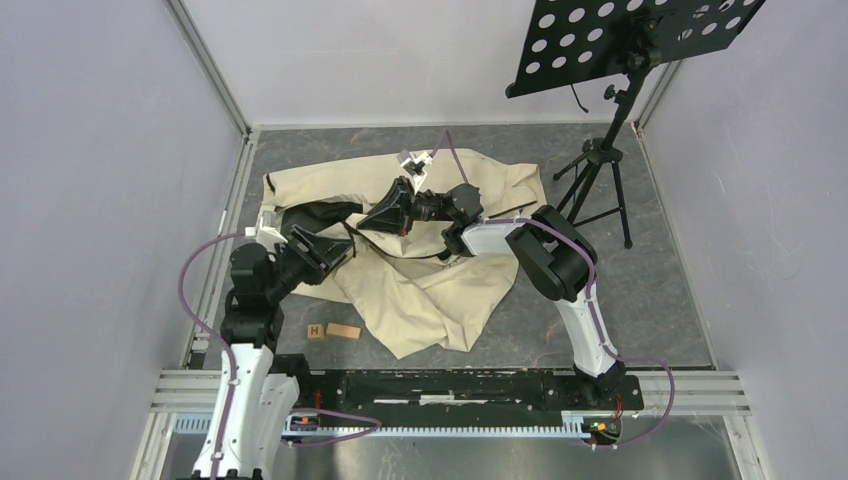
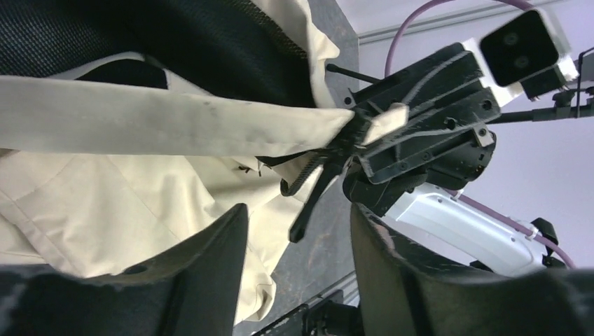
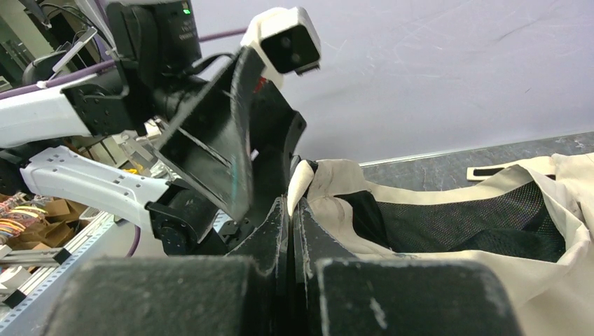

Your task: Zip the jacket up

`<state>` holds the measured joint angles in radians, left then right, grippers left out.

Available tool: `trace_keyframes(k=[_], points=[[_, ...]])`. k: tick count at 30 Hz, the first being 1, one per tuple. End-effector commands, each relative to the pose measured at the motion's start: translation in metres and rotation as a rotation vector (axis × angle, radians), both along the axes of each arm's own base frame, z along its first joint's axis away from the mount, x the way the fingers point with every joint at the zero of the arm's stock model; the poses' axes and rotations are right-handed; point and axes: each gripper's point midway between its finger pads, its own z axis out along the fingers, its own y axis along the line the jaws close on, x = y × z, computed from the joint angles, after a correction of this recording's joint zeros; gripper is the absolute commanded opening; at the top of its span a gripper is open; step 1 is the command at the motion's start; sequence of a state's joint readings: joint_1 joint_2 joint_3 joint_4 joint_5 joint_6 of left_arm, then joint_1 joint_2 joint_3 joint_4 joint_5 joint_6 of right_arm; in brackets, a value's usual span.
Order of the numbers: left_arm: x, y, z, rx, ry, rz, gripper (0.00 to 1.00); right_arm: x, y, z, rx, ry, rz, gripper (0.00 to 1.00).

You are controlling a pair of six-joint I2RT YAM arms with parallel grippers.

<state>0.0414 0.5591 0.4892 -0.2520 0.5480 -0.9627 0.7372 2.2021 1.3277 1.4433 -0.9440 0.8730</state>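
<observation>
The cream jacket (image 1: 430,290) lies crumpled on the grey tabletop, open, with its dark mesh lining (image 3: 476,217) showing. My right gripper (image 1: 372,222) is shut on a cream edge of the jacket (image 3: 300,183) by the zipper and holds it lifted and taut. In the left wrist view the right gripper (image 2: 378,126) pinches that edge, and a dark zipper strip with its pull (image 2: 313,199) hangs below. My left gripper (image 1: 345,246) is open and empty, just left of the right one, its fingers (image 2: 210,259) apart on either side of the hanging pull without touching it.
A black music stand (image 1: 630,40) on a tripod (image 1: 598,185) stands at the back right. Two small wooden blocks (image 1: 335,330) lie near the jacket's front left. A metal rail (image 1: 450,385) runs along the near edge. Walls close the left and right sides.
</observation>
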Motion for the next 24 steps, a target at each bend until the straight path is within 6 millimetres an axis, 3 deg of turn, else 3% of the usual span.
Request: trace_keyframes(k=[1, 12, 16, 22, 24], points=[[0.012, -0.01, 0.02, -0.097, -0.089, -0.043, 0.57, -0.006, -0.004, 0.047, 0.106, -0.081, -0.008, 0.0], [0.01, -0.025, 0.017, -0.129, -0.138, -0.159, 0.48, -0.006, -0.004, 0.052, 0.118, -0.084, -0.009, 0.0], [0.008, -0.026, 0.016, -0.131, -0.149, -0.167, 0.35, -0.005, -0.004, 0.054, 0.129, -0.079, -0.015, 0.0], [0.007, -0.029, 0.007, -0.135, -0.129, -0.178, 0.04, -0.002, -0.004, 0.06, 0.155, -0.071, -0.032, 0.0], [0.006, -0.029, 0.006, -0.131, -0.135, -0.174, 0.02, -0.001, -0.003, 0.063, 0.168, -0.07, -0.044, 0.0]])
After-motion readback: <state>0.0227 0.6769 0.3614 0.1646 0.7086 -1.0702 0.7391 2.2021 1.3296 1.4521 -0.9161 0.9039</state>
